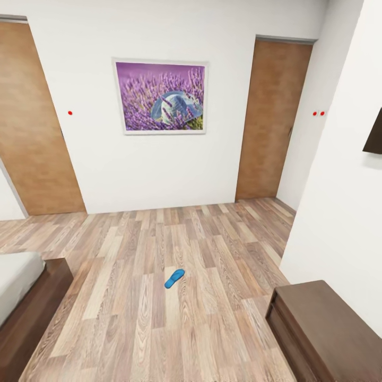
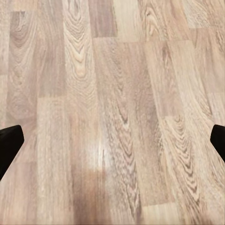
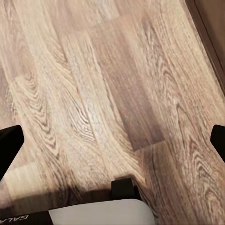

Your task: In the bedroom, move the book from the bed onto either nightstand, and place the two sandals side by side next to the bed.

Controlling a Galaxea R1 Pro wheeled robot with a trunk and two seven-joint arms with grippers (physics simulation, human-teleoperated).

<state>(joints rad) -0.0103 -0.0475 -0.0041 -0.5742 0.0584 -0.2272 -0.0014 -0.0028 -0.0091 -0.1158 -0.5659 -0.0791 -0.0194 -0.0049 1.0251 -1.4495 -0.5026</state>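
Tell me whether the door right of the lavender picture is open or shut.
Shut: the brown door sits flush in its frame beside the lavender picture, with no gap showing.

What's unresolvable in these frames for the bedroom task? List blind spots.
- Bed: head view, cut off by the left edge; just a mattress corner and frame show, so what lies on it cannot be checked.
- Sandal: head view, one lies on the floor, too small to tell strap side or which foot.
- Dark wooden cabinet: head view, cut by the right and bottom edges; nightstand or dresser unclear.
- Left gripper and right gripper: wrist views, fingertips barely enter at the frame edges.
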